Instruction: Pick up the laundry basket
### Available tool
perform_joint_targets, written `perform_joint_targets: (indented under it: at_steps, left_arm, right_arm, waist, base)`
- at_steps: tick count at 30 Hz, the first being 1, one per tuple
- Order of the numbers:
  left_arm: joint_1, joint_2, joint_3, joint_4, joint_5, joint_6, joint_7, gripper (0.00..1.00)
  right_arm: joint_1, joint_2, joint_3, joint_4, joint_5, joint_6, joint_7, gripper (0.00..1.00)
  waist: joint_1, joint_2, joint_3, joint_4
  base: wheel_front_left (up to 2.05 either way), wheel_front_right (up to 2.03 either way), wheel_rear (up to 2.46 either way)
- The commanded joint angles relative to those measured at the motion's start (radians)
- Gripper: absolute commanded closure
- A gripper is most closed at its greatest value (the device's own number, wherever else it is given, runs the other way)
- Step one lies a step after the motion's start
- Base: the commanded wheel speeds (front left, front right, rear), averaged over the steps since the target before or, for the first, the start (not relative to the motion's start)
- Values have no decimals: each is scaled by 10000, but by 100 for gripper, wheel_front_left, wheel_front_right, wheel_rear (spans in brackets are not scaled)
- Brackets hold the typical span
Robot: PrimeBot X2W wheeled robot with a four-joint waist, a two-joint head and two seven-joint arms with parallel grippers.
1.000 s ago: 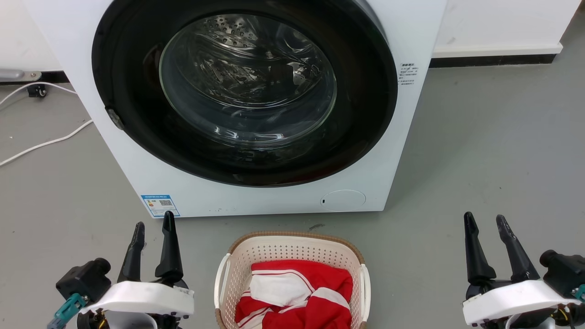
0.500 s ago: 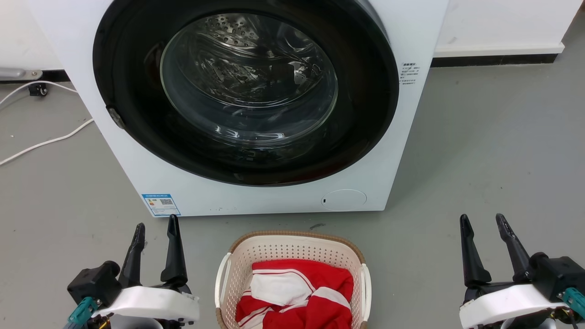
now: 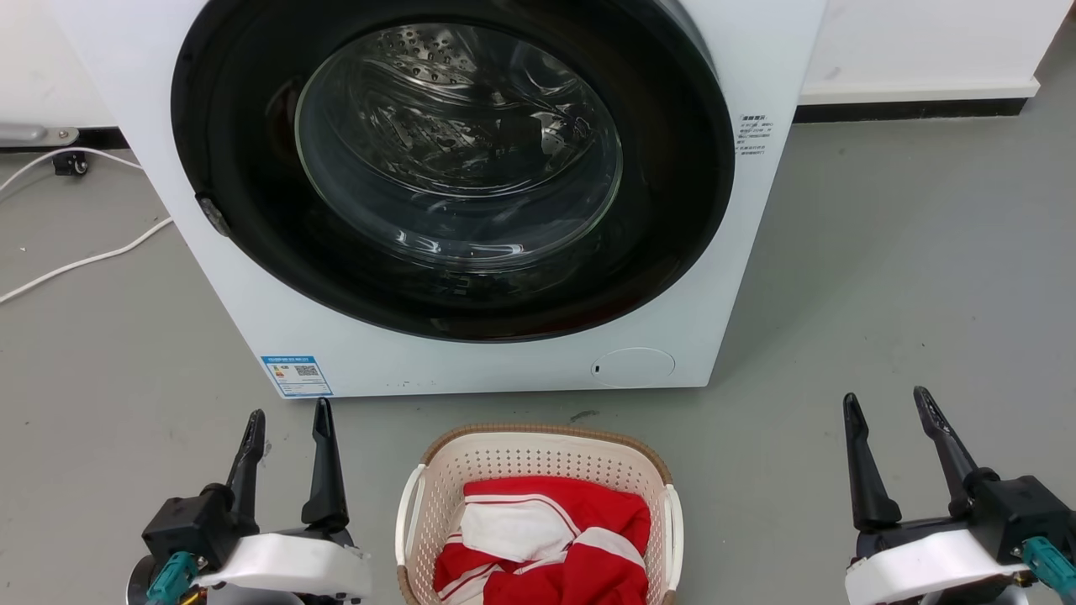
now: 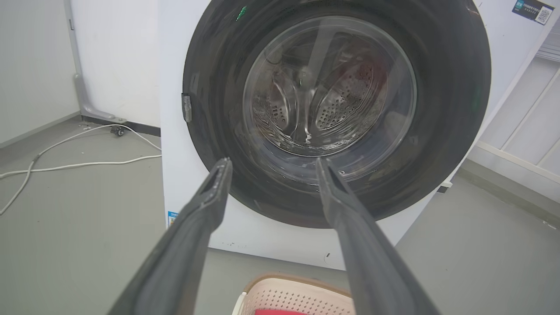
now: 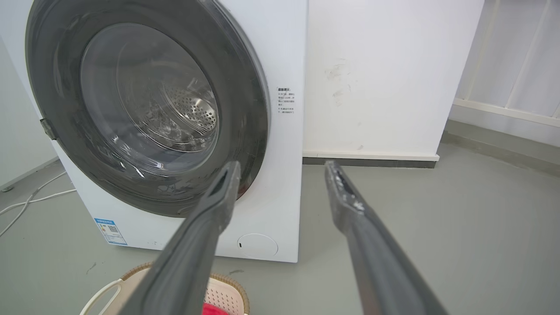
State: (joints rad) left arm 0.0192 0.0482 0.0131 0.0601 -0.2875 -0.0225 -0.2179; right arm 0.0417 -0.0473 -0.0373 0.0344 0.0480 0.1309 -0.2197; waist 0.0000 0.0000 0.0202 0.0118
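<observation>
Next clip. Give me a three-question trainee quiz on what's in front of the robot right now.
1. True or false: the laundry basket stands on the floor between the left gripper and the right gripper, touching neither.
2. What lies in the basket? A) a red and white cloth B) blue towels C) nothing
3. Fill in: both grippers' jaws are ____.

Key: 1 true; 2 A; 3 open.
</observation>
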Motion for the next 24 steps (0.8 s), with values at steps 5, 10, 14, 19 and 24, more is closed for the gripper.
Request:
perform_joint_targets:
  at_steps: [5, 10, 14, 19, 24]
  left_arm:
    - [98, 31, -4, -4, 471, 77, -165, 0]
    - [150, 31, -40, 41, 875, 139, -260, 0]
    - [187, 31, -42, 59, 1229, 216, -336, 0]
    - [220, 31, -60, 41, 1598, 268, -438, 0]
    - [265, 31, -72, 6, 1896, 315, -500, 0]
  right_arm:
    - [96, -46, -36, -130, -428, -3, -140, 0]
    - [166, -47, -76, -141, -770, -3, -239, 0]
    - [209, -49, -79, -159, -1014, -3, -303, 0]
    - [256, -49, -76, -161, -1390, -3, -403, 0]
    - [281, -49, -65, -160, -1641, -3, -469, 0]
  waist:
    - [0, 0, 8, -6]
    - [0, 0, 5, -3]
    - [0, 0, 2, 5]
    - [0, 0, 8, 30]
    - [0, 0, 30, 44]
  base:
    - [0, 0, 0]
    - [0, 0, 0]
    - [0, 0, 0]
    - [0, 0, 0]
    - [0, 0, 0]
